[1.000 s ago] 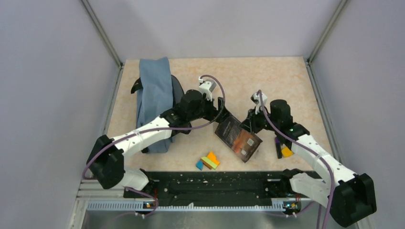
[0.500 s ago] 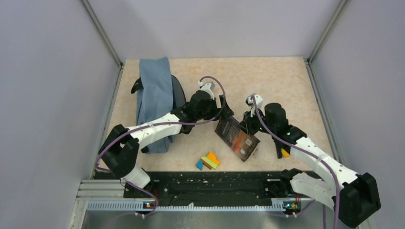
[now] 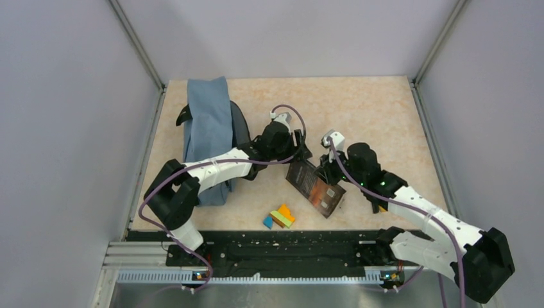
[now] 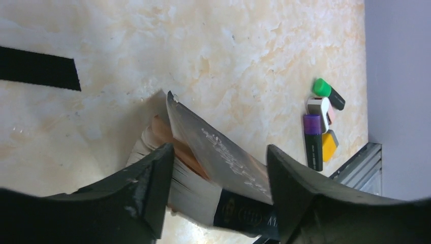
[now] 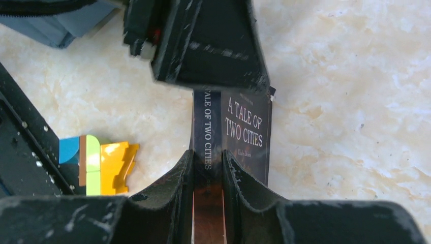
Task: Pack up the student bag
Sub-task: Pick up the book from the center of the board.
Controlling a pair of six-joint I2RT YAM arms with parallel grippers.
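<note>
The large, soft slate-blue fabric backpack (image 3: 206, 131) lies along the left edge of the beige marbled table (image 3: 372, 109), reaching toward the far left corner. Its dark opening faces the table's middle, and a black strap (image 4: 38, 68) trails flat on the surface. The left arm crosses over the bag's near end.

Near the middle of the table, a dark paperback book (image 3: 315, 187) with brownish cover art is lifted at a tilt. The title on its spine and front cover reads "A Tale of Two Cities" in the right wrist view. The right gripper (image 5: 207, 155) is clamped narrowly on the spine around its middle, with one finger on each side. The left gripper (image 4: 218, 150) is at the book's farther end. Its jaws are spread wide and straddle that end, so that the page edges and cover show between the two black fingers (image 4: 145, 190). I cannot tell whether either finger touches the book.

A small stack of blue, green and orange blocks (image 3: 280, 217) sits by the near edge of the table, close to the book's near corner but apart from it. A cluster of short green, purple and yellow highlighter pens (image 4: 317, 127) lies toward the near right corner.
</note>
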